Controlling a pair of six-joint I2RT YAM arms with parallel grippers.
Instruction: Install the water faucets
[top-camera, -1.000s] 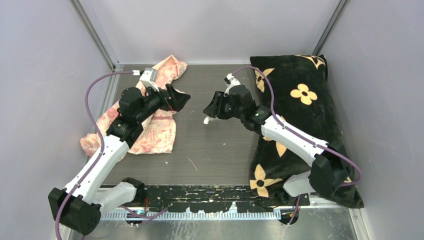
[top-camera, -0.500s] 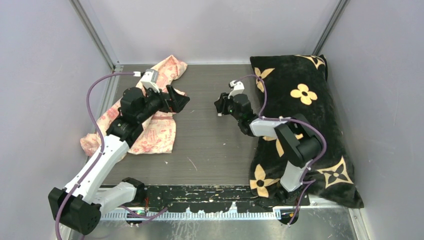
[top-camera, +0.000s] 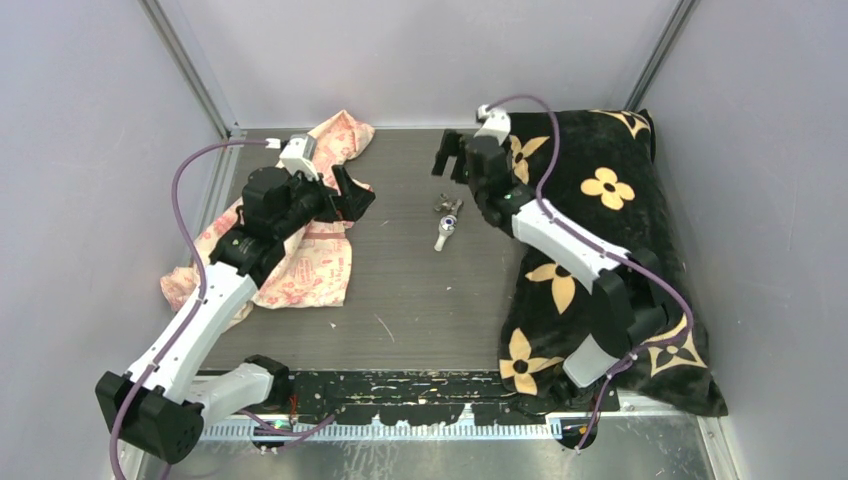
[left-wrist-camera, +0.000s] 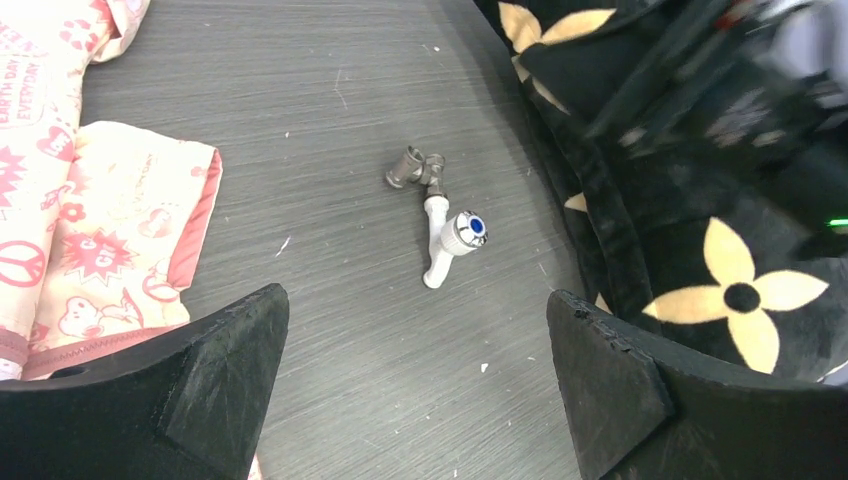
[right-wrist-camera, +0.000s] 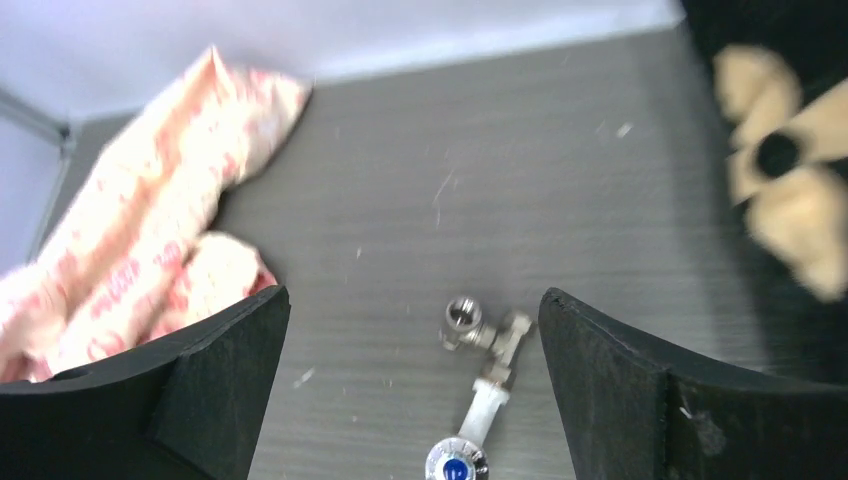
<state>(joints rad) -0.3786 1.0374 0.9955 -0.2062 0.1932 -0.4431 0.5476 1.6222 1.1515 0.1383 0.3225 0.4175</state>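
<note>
The water faucets lie on the dark table as one piece. A white tap (top-camera: 441, 236) with a blue-centred knob (left-wrist-camera: 466, 229) meets a grey metal fitting (top-camera: 444, 205) at its far end. My right gripper (top-camera: 452, 160) hovers open just beyond them, and in the right wrist view the fitting (right-wrist-camera: 480, 328) and tap (right-wrist-camera: 480, 412) lie on the table between the open right gripper's (right-wrist-camera: 415, 295) fingers. My left gripper (top-camera: 355, 195) is open and empty over the cloth's edge, left of the tap (left-wrist-camera: 438, 250). In its own wrist view the left gripper (left-wrist-camera: 416, 296) holds nothing.
A pink printed cloth (top-camera: 310, 250) lies crumpled on the table's left side under the left arm. A black pillow with tan flowers (top-camera: 600, 230) fills the right side beneath the right arm. Grey walls enclose the table on three sides.
The right gripper has opened, let go of the faucet and drawn back toward the far wall. The faucet now lies on the table. The left arm has barely shifted.
</note>
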